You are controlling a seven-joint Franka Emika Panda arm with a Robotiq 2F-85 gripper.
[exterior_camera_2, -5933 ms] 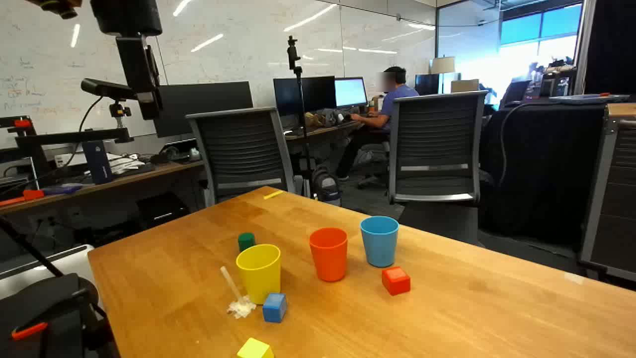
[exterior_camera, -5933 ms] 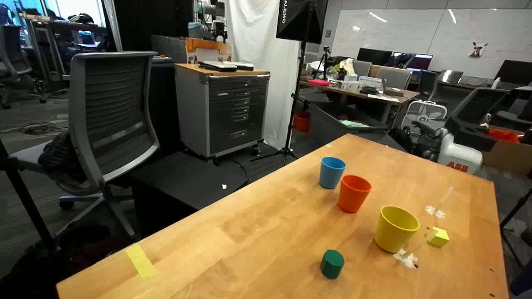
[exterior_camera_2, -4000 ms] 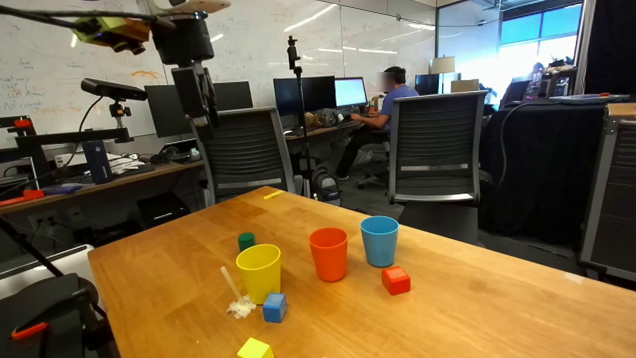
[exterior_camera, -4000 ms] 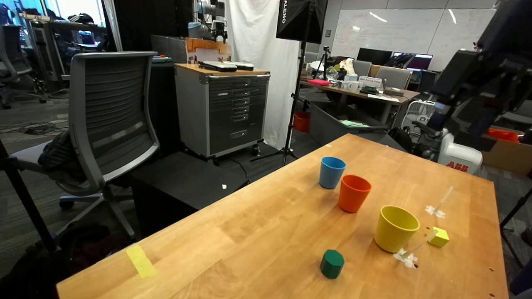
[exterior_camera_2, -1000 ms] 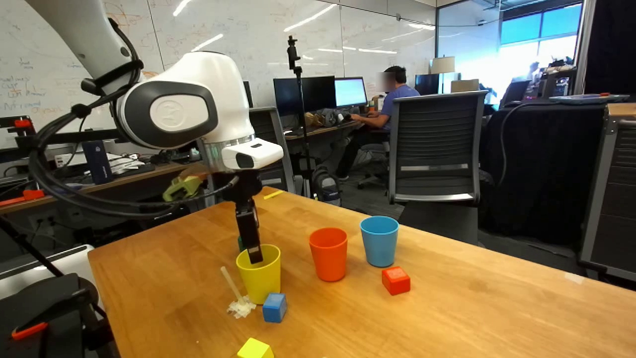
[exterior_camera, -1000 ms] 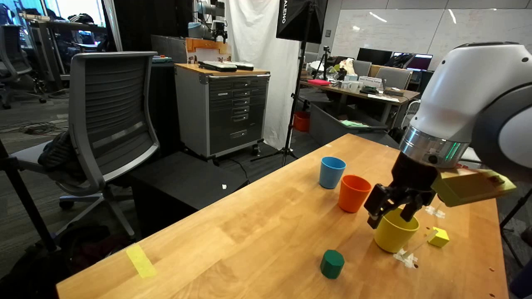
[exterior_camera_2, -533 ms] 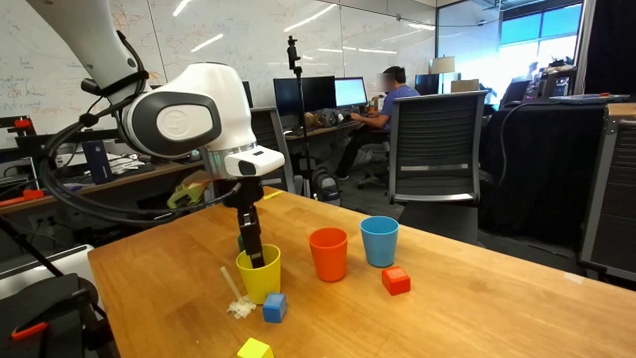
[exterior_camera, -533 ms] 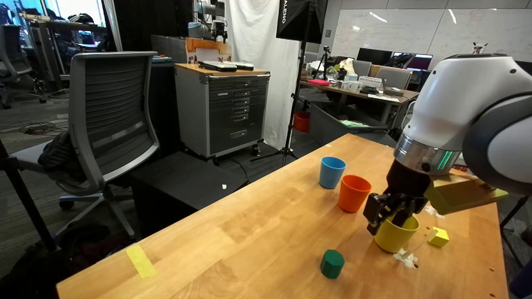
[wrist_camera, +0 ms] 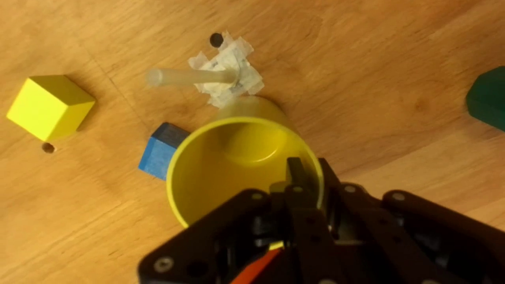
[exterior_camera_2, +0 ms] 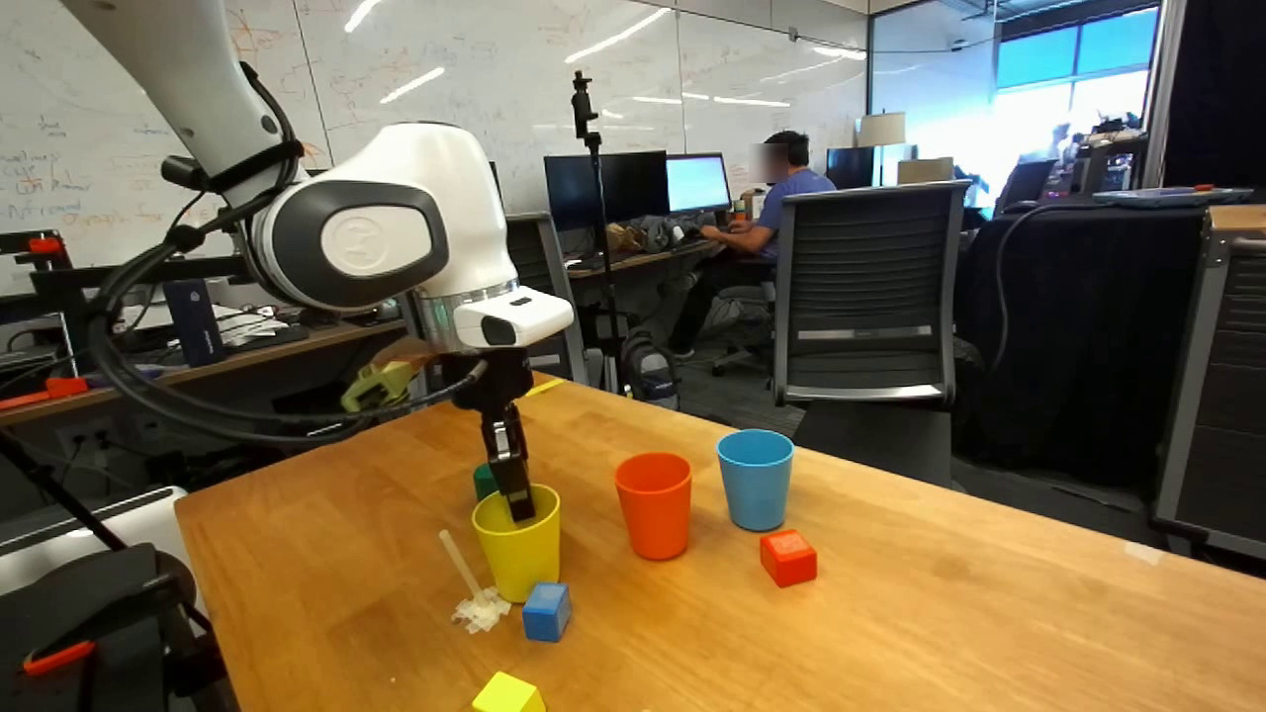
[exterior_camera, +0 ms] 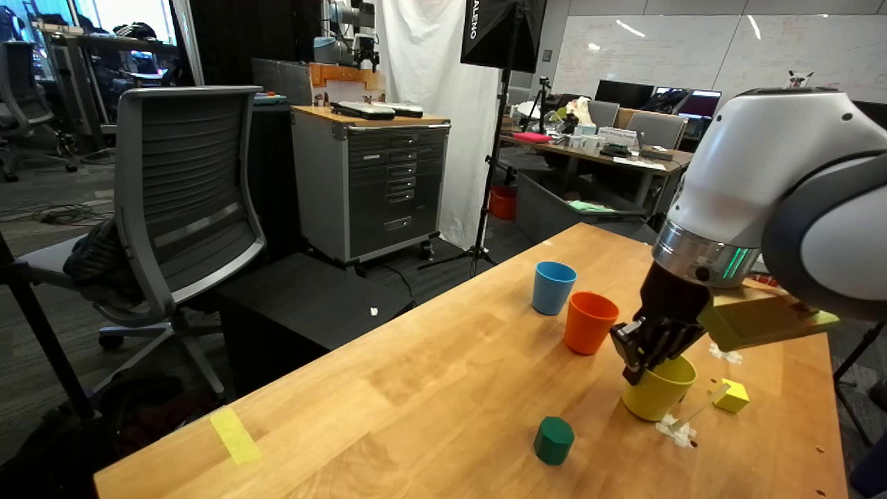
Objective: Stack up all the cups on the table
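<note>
Stacking is not yet begun in result: no cup sits inside another. In an exterior view I find the yellow cup (exterior_camera_2: 518,562) left of centre in the lower frame; right of it, the orange cup (exterior_camera_2: 655,509) and blue cup (exterior_camera_2: 756,485) stand apart on the table (exterior_camera_2: 940,623). The wrist view shows the gripper (wrist_camera: 309,162) clamped on the yellow cup's wall, one finger inside, one outside. Whether that cup's base touches wood, I cannot tell. I judge two nestings outstanding.
</note>
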